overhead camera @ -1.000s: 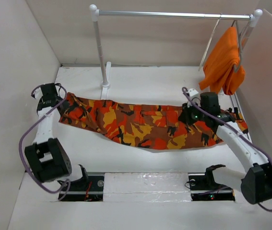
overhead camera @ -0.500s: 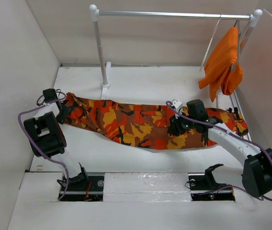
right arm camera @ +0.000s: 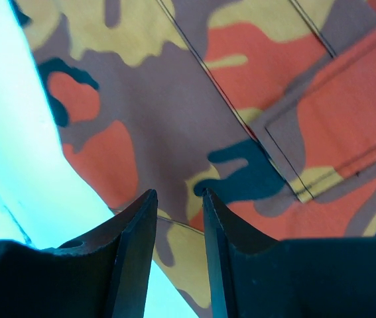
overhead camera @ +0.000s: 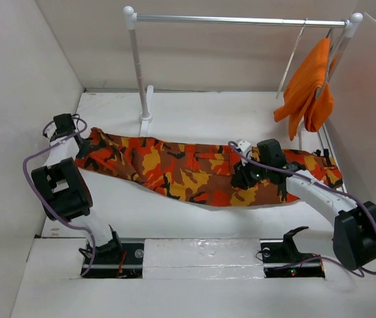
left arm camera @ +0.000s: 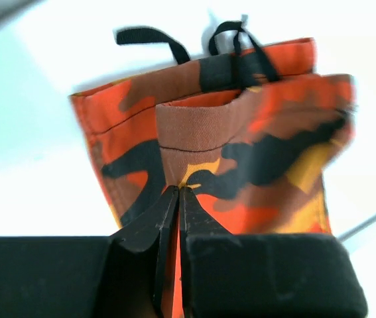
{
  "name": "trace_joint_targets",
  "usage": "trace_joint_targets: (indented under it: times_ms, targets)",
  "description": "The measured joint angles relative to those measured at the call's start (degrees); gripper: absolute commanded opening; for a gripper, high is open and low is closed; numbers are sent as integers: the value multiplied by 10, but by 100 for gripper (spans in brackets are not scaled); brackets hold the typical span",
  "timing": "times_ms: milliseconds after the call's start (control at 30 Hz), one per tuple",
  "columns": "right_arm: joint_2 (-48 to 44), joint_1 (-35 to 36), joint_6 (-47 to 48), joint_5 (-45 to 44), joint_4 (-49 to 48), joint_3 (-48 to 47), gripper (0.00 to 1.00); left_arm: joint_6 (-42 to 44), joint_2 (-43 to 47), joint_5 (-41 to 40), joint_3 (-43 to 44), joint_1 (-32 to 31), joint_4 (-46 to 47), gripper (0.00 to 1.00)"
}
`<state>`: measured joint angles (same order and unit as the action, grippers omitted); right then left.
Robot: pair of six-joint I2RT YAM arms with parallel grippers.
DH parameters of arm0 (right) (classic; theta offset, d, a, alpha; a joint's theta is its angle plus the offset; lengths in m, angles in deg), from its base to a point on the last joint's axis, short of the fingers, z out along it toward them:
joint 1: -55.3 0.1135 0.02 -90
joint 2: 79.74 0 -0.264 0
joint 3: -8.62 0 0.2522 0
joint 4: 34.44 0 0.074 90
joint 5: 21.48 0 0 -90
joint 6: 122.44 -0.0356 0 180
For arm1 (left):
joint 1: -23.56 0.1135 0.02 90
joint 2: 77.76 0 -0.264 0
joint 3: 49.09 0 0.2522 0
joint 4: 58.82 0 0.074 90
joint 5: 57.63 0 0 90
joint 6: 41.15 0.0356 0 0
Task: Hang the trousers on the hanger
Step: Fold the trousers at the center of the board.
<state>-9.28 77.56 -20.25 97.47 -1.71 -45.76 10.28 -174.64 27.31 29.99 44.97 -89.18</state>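
The camouflage trousers (overhead camera: 188, 171) lie stretched across the table from left to right. My left gripper (overhead camera: 78, 140) is shut on their left end. In the left wrist view the jaws (left arm camera: 180, 193) are pressed together on a sliver of orange cloth, with the hem and black loops (left arm camera: 234, 40) beyond them. My right gripper (overhead camera: 242, 177) is low over the middle-right of the trousers. In the right wrist view its jaws (right arm camera: 178, 199) stand slightly apart over the cloth (right arm camera: 254, 99), near its front edge, holding nothing. A thin pale hanger bar (overhead camera: 296, 50) hangs from the rail at the right.
A silver rail (overhead camera: 241, 20) on white posts spans the back. A plain orange garment (overhead camera: 307, 86) hangs at its right end. Thin pale bars (overhead camera: 321, 142) lie by the right wall. Side walls close in on both sides.
My right gripper has moved left along the trousers, then stayed nearly still. My left gripper has come down a little and shut on the trousers' left end.
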Motion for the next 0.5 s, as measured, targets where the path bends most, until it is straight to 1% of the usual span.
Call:
trace_joint_targets:
  times_ms: [167,233,300,367,400,433,500]
  targets:
    - [24,-28,12,2,0,3,39,12,89,-45,0,-1,-15,0]
    - [32,-39,19,5,1,3,39,12,104,-64,0,-1,-16,0]
    - [39,-51,29,8,3,3,39,10,99,-81,-2,-1,-19,0]
    - [44,-62,34,9,7,3,40,6,82,-96,-12,-1,-22,18]
    - [44,-66,35,11,8,3,40,4,71,-104,-16,-1,-26,25]
    - [44,-70,35,12,8,3,40,2,60,-110,-20,0,-29,40]
    - [44,-71,36,14,10,3,40,-3,37,-125,-22,0,-44,58]
